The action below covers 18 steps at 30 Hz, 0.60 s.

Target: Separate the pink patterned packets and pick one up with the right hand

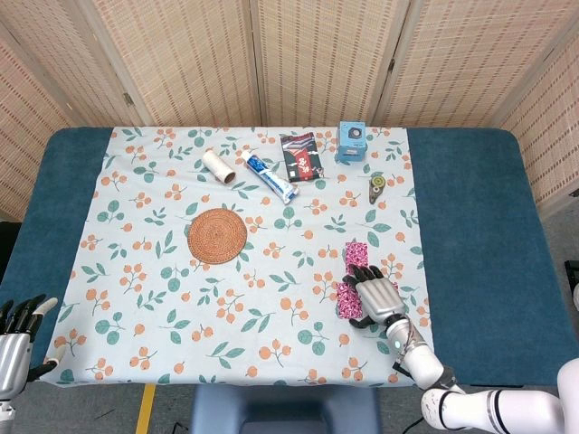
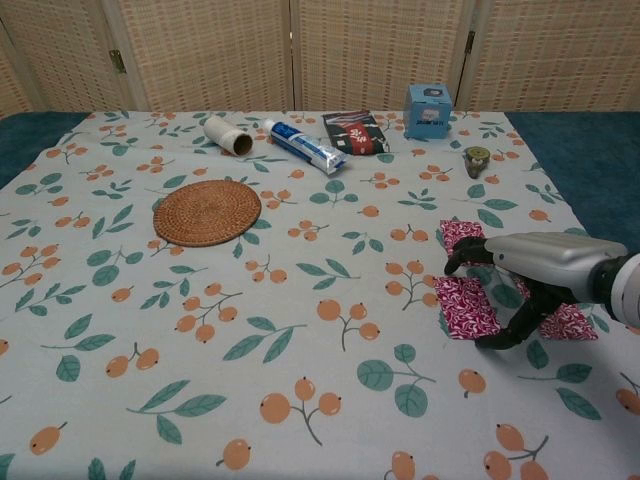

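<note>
Three pink patterned packets lie close together at the cloth's near right: one at the front left (image 2: 466, 305), one further back (image 2: 458, 232) and one on the right (image 2: 568, 322). In the head view the back packet (image 1: 356, 254) and the front packet (image 1: 344, 299) show beside the hand. My right hand (image 2: 530, 268) (image 1: 377, 297) arches over them with its fingers spread, fingertips (image 2: 456, 258) down near the back packet and the thumb down between the front and right packets. It grips none of them. My left hand (image 1: 16, 327) hovers off the table's near left corner, fingers apart and empty.
A round woven coaster (image 2: 207, 211) lies left of centre. Along the far edge are a paper roll (image 2: 228, 135), a toothpaste tube (image 2: 304, 146), a dark packet (image 2: 355, 131), a blue box (image 2: 428, 110) and a small tape measure (image 2: 477, 157). Blue table edges (image 1: 470, 244) flank the floral cloth.
</note>
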### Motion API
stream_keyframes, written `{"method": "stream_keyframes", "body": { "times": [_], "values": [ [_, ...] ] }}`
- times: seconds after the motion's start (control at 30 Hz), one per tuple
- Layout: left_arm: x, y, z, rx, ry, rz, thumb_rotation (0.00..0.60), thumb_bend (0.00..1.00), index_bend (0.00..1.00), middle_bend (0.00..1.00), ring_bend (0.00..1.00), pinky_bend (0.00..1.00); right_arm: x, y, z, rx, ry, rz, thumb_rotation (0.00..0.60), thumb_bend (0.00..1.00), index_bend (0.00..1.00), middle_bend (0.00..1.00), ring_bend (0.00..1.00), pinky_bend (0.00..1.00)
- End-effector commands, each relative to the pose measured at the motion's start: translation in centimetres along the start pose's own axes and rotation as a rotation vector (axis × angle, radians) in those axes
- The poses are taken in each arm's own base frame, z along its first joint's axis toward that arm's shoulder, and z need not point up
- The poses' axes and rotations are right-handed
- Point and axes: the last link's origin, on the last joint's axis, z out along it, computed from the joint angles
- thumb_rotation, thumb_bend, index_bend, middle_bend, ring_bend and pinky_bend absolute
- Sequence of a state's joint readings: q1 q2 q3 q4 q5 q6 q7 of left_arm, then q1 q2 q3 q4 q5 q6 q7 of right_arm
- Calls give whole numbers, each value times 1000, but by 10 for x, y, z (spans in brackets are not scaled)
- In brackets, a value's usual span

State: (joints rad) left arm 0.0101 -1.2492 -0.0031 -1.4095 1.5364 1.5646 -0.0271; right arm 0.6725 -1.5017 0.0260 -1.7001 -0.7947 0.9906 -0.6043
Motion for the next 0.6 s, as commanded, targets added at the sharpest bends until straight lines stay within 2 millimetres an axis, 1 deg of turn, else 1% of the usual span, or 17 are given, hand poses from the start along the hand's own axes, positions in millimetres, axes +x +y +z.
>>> {"method": "stream_keyframes", "body": {
  "times": [0.03, 0.6],
  "values": [
    [0, -1, 0, 2, 0, -2, 600, 328, 202, 143, 148, 0, -1, -1, 0, 1, 3, -3, 492, 265, 168, 54, 0, 0],
    [-3, -4, -2, 8, -8, -4, 600, 327, 202, 143, 148, 0, -3, -5, 2, 0, 18, -15, 489, 265, 206, 75, 0, 0]
  ]
}}
